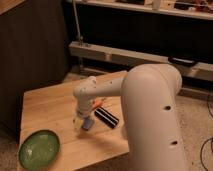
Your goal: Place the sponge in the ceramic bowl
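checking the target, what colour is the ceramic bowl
The ceramic bowl is mottled green, camera view; the hand is at the sponge, clear of it.

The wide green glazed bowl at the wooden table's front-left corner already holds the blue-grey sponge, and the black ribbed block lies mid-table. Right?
No. The camera view shows the wide green glazed bowl with no sponge in it. The small blue-grey sponge is at the gripper mid-table, beside the black ribbed block.
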